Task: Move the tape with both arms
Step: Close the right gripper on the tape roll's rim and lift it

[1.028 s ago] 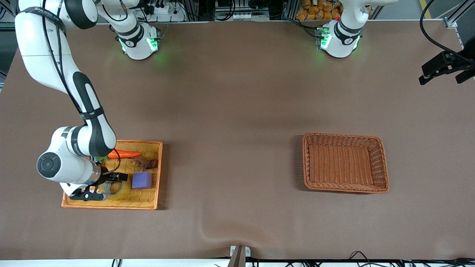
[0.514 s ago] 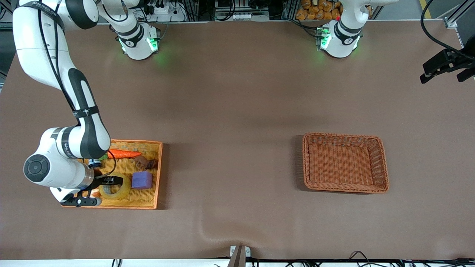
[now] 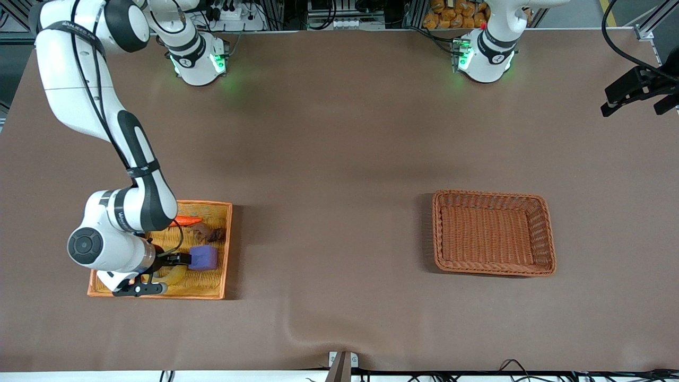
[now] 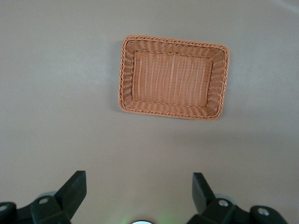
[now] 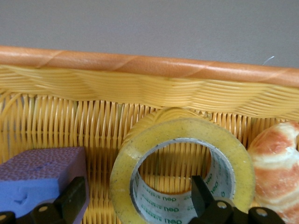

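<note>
Your right gripper (image 5: 135, 205) spreads wide around the tape (image 5: 182, 175), ready to pinch its wall. Your left gripper (image 4: 140, 198) waits open, the brown basket (image 4: 174, 77) at its twelve o'clock

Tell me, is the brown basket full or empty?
Empty. The brown basket shows only bare woven bottom in the front view, and the left wrist view looks straight down into it and finds nothing inside.

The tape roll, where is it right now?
The tape lies in the yellow basket at the right arm's end of the table, between the purple cube and a croissant.
</note>
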`<control>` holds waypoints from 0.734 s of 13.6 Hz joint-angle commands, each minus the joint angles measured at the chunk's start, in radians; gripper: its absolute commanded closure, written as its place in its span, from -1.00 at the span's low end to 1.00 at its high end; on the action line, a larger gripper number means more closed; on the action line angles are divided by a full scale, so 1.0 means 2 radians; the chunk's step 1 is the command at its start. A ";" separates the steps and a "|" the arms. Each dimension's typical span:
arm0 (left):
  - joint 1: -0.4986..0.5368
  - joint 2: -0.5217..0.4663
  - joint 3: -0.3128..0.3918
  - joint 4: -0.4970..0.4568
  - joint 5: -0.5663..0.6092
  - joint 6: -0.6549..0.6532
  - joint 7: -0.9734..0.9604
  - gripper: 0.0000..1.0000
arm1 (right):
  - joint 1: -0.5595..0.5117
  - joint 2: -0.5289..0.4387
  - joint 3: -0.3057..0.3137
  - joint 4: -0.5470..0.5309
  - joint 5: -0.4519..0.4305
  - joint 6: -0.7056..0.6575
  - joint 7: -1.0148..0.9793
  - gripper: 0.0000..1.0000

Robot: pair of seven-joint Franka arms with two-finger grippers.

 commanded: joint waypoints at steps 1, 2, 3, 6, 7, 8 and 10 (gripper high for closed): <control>0.000 -0.007 -0.007 -0.002 -0.003 -0.004 0.010 -1.00 | 0.001 0.004 0.003 0.010 -0.008 0.000 0.001 -0.89; 0.000 -0.008 -0.007 -0.001 -0.003 -0.001 0.010 -1.00 | 0.001 0.004 0.003 0.009 -0.010 0.000 -0.003 -0.37; -0.001 -0.008 -0.008 0.001 -0.003 0.001 0.010 -1.00 | 0.000 0.004 0.003 0.007 -0.010 0.000 -0.005 0.23; -0.001 -0.001 -0.017 -0.001 -0.003 0.007 0.006 -1.00 | -0.004 0.004 0.003 0.007 -0.010 0.000 -0.006 0.92; -0.002 0.000 -0.018 -0.001 -0.003 0.007 0.005 -1.00 | -0.005 0.004 0.003 0.007 -0.009 0.000 -0.005 1.00; -0.003 0.001 -0.018 -0.001 -0.003 0.007 0.004 -1.00 | -0.006 0.003 0.003 0.008 -0.005 0.000 0.001 1.00; -0.003 0.002 -0.023 -0.001 -0.003 0.009 0.004 -1.00 | -0.018 0.001 0.001 0.012 -0.002 -0.002 0.003 1.00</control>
